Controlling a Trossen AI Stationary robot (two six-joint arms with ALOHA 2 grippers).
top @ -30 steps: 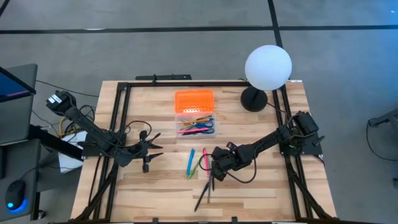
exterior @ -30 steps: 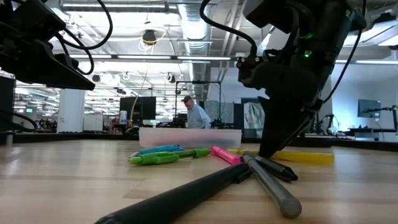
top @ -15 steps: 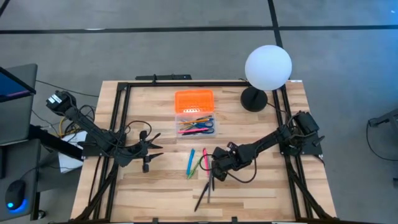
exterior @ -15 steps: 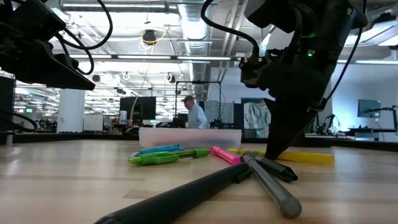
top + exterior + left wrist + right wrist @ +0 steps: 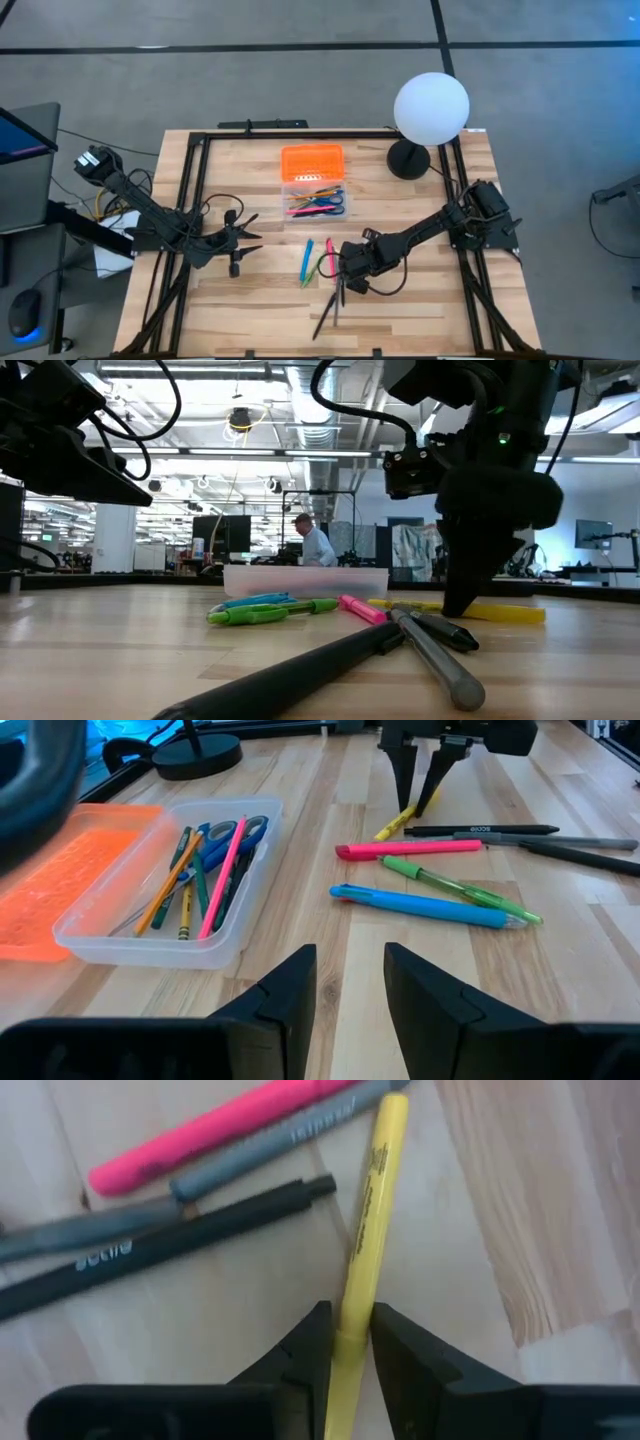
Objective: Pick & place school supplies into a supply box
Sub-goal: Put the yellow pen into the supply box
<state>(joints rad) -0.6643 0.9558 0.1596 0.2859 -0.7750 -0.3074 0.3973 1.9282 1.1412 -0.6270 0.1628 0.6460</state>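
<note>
The supply box (image 5: 315,196) is a clear case whose orange lid (image 5: 312,160) lies open behind it; it holds pencils, a pink pen and blue-handled scissors (image 5: 195,870). Loose on the table lie a blue pen (image 5: 420,905), a green pen (image 5: 460,890), a pink marker (image 5: 405,848), a yellow marker (image 5: 365,1230) and dark pens (image 5: 328,308). My right gripper (image 5: 343,283) stands low over the yellow marker, shut on it. My left gripper (image 5: 245,240) hovers open at the table's left side. My right gripper pinches the yellow marker's barrel (image 5: 353,1305) between its two fingers, partway along its length. The fingers (image 5: 465,595) come from above, pointing down, and lie across the marker. The marker lies flat on the table.
A white globe lamp (image 5: 431,108) on a black base (image 5: 408,160) stands at the far right corner. A black frame (image 5: 190,180) runs around the table's edges. Bare wood lies near the front edge and to the left of the pens.
My right gripper has shifted a little toward the table's right while staying low at the yellow marker. The marker's right end has slid slightly the same way on the table.
</note>
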